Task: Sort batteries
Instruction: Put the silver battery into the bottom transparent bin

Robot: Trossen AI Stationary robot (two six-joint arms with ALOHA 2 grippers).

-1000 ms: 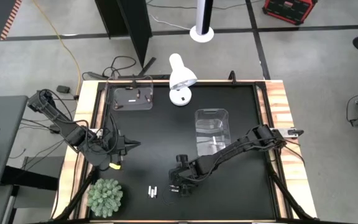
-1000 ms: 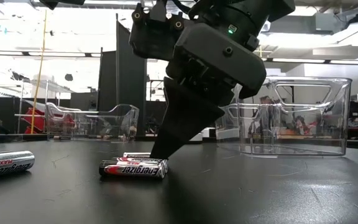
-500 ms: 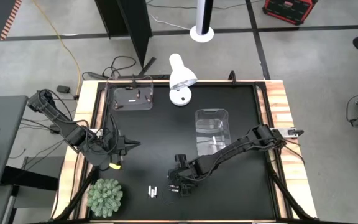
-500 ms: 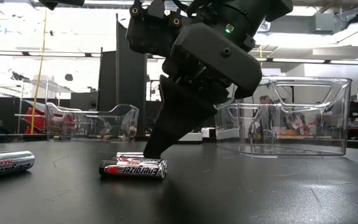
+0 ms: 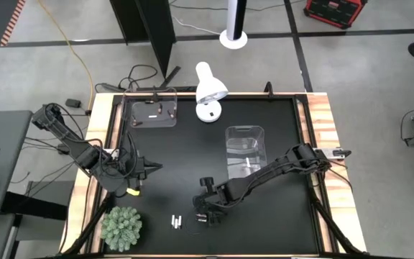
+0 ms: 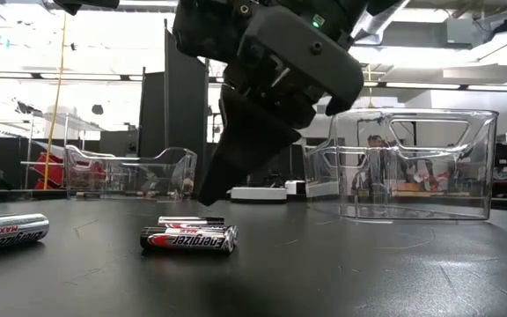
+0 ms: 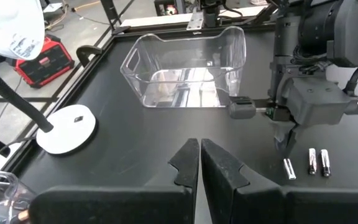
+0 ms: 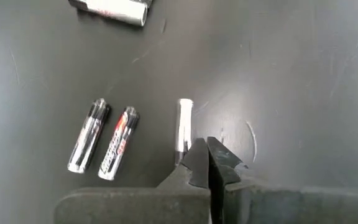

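Three batteries lie flat on the black table near its front. Two are dark and silver with red marks (image 8: 89, 134) (image 8: 118, 143), and one is silver (image 8: 184, 124). My right gripper (image 8: 205, 146) is shut with nothing between its fingers. Its tip (image 6: 202, 201) hangs just above the batteries (image 6: 187, 238), beside the silver one's near end. More batteries (image 6: 7, 231) lie at the front left. My left gripper (image 7: 199, 152) waits shut and empty over the table's left side (image 5: 153, 167).
A large clear bin (image 5: 244, 151) stands right of centre behind my right arm. A small clear bin (image 5: 152, 113) sits at the far left, with a white lamp (image 5: 209, 90) next to it. A green plant (image 5: 121, 228) fills the near left corner.
My right gripper's tip has lifted a little from table level beside the batteries and shifted slightly toward the table's left, rolling a bit. It has nothing between its fingers.
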